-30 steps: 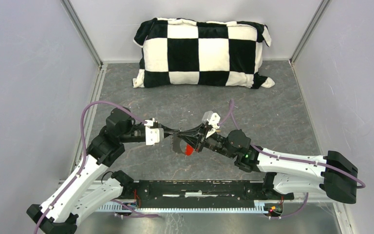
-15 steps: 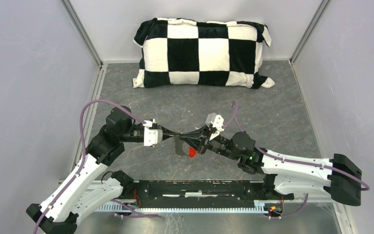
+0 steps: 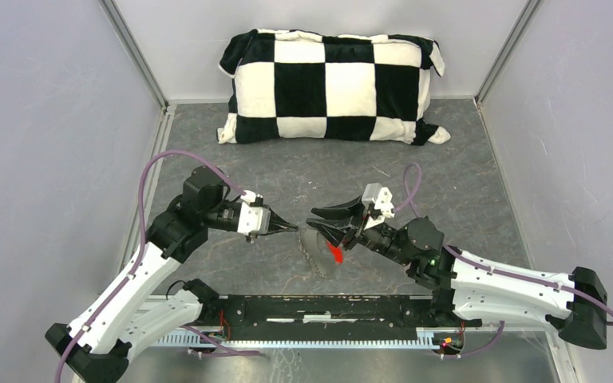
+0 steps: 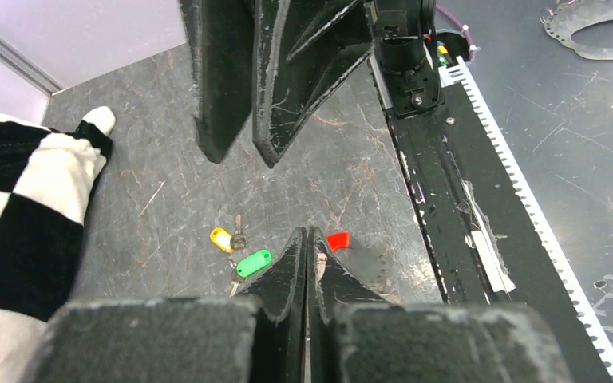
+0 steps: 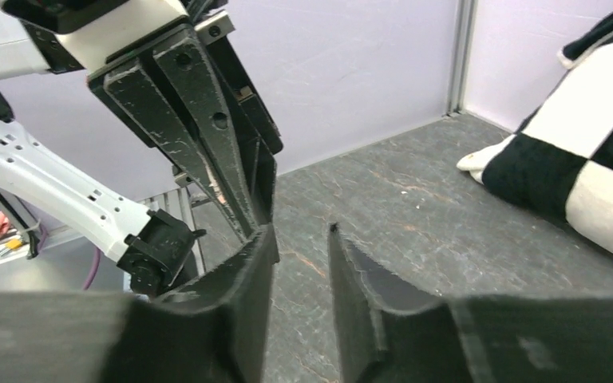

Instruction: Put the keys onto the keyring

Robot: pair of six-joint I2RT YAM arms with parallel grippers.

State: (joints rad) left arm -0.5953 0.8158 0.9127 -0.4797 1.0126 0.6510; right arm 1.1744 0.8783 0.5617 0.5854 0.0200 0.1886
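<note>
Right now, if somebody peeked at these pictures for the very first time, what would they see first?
Probably the big black-and-white checkered pillow at the back of the table. Next, the left gripper, shut, and the right gripper, open, pointing tip to tip mid-table. Bright bits show near them: a red tag hanging at the left gripper's tips, a green-headed key and a yellow-headed key.
</note>
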